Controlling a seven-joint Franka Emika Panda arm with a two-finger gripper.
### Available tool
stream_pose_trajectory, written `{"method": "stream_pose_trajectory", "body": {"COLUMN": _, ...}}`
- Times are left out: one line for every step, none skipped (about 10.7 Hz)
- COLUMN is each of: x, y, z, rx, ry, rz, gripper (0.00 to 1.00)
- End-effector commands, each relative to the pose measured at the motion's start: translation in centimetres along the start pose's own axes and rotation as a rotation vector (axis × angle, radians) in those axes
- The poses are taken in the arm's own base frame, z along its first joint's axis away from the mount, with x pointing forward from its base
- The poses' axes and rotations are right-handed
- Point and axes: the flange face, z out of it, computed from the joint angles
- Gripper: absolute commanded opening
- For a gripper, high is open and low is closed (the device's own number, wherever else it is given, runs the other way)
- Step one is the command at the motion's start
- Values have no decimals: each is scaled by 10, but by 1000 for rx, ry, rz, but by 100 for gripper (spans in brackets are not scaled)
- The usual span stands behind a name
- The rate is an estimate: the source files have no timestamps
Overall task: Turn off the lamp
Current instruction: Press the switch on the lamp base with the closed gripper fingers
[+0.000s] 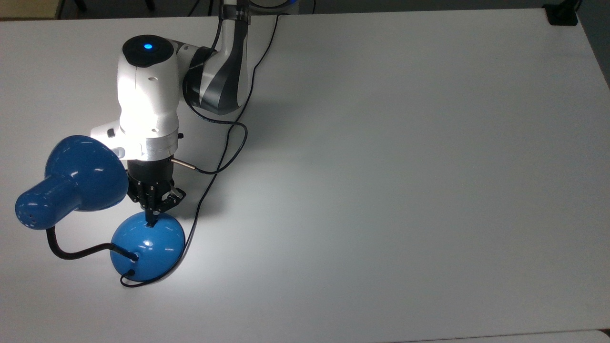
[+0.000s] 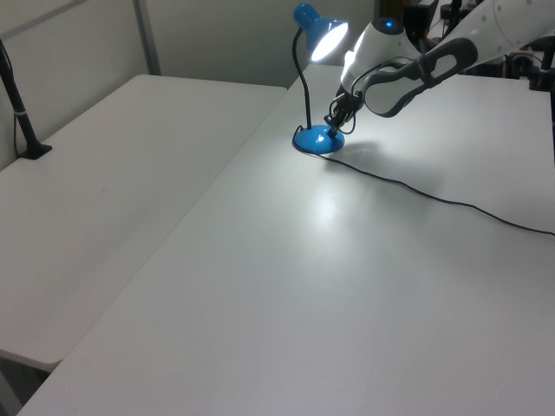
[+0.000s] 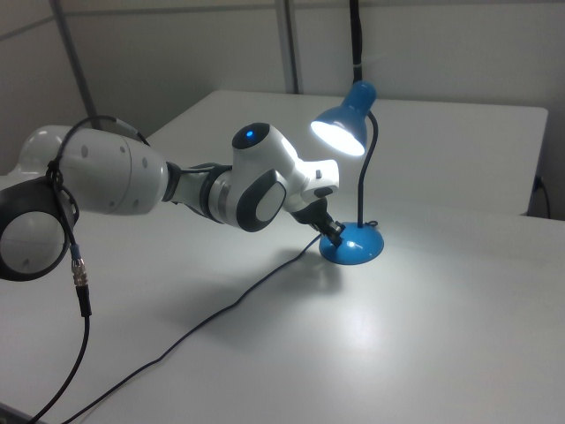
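Standing at the top view's lower left on the white surface (image 1: 381,166), the lamp (image 1: 147,245) is seen with its domed blue base down and its black gooseneck arching to the shade. The claw (image 1: 152,223) is pressed tip-down onto the upper edge of that base, its fingers clenched together into a single point. From above, the shade's glossy back is shown and the bulb is hidden; in the right view the shade's open mouth is turned to the camera and the lamp (image 3: 353,243) is seen glowing brightly, with the claw (image 3: 338,233) touching the base on the right view's left. In the left view the lit lamp (image 2: 317,139) is seen far off, its thin black cord trailing toward the left view's right.
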Motion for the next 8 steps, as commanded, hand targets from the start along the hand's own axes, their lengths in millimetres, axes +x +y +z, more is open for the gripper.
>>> {"method": "stream_pose_trajectory", "body": {"x": -1, "y": -9, "z": 11, "rx": -1, "ry": 8, "rz": -6, "gripper": 0}}
{"method": "stream_pose_trajectory", "body": {"x": -3, "y": -6, "z": 12, "rx": -8, "ry": 2, "rz": -29, "gripper": 0}}
{"method": "stream_pose_trajectory", "body": {"x": -11, "y": -7, "z": 17, "rx": -16, "ry": -17, "rz": -100, "gripper": 0}}
{"method": "stream_pose_trajectory", "body": {"x": -17, "y": -9, "z": 21, "rx": -16, "ry": -35, "rz": -139, "gripper": 0}}
{"method": "stream_pose_trajectory", "body": {"x": -22, "y": -8, "z": 25, "rx": -19, "ry": -49, "rz": -154, "gripper": 0}}
{"method": "stream_pose_trajectory", "body": {"x": -24, "y": -7, "z": 26, "rx": -19, "ry": -53, "rz": -170, "gripper": 0}}
{"method": "stream_pose_trajectory", "body": {"x": -25, "y": -7, "z": 26, "rx": -20, "ry": -66, "rz": -168, "gripper": 0}}
{"method": "stream_pose_trajectory", "body": {"x": -24, "y": -6, "z": 23, "rx": -19, "ry": -72, "rz": -166, "gripper": 0}}
